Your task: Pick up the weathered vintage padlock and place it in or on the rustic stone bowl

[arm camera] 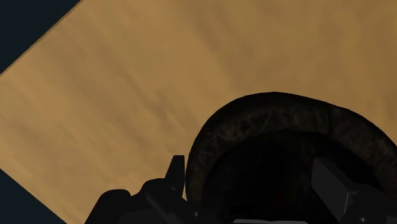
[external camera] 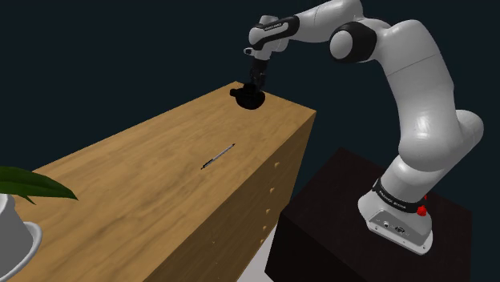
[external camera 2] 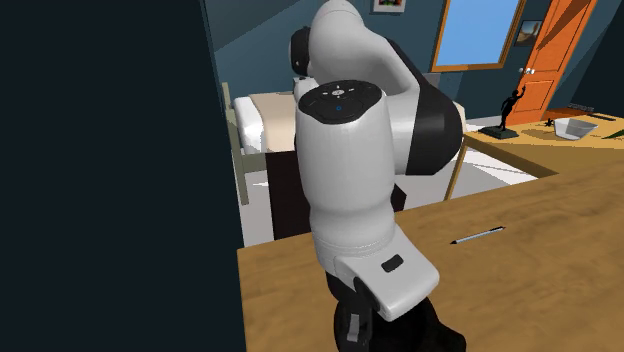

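A dark, rough stone bowl [external camera: 248, 98] stands at the far corner of the wooden table [external camera: 152, 192]. My gripper [external camera: 256, 82] hangs just above it, pointing down into it. In the wrist view the bowl's cracked rim [arm camera: 267, 118] curves around a black hollow, and I cannot tell what lies inside. The two black fingers [arm camera: 177, 175] stand wide apart over that hollow, open, with nothing clasped between them.
A thin pen [external camera: 218, 156] lies mid-table, also seen past the arm [external camera 2: 478, 236]. A white pot with green leaves [external camera: 12, 232] stands at the near left. The dark stand [external camera: 336, 208] is beside the table. A bed, an orange door and another table lie beyond.
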Tool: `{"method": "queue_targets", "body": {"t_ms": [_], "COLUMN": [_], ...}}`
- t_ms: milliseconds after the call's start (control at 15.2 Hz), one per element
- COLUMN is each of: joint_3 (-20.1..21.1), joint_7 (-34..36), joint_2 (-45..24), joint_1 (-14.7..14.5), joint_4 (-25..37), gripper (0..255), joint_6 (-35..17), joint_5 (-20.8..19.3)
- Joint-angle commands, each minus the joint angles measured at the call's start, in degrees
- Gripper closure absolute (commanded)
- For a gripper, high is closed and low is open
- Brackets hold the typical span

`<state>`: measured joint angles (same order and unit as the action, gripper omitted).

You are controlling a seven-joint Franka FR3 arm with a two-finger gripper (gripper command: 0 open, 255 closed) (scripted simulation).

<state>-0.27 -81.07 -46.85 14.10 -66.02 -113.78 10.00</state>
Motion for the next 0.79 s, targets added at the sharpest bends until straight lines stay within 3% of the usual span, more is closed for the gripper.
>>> {"method": "queue_targets", "body": {"t_ms": [0, 66, 726], "joint_3": [0.0, 0.0, 0.0], "joint_7": [0.0, 0.0, 0.1], "joint_2": [0.0, 0.0, 0.3], "joint_1": [0.0, 0.0, 0.0], "joint_4": [0.0, 0.0, 0.3], "gripper": [0, 255, 255], "joint_6": [0.0, 0.0, 0.6], "joint_5": [0.0, 0.0, 0.0]}}
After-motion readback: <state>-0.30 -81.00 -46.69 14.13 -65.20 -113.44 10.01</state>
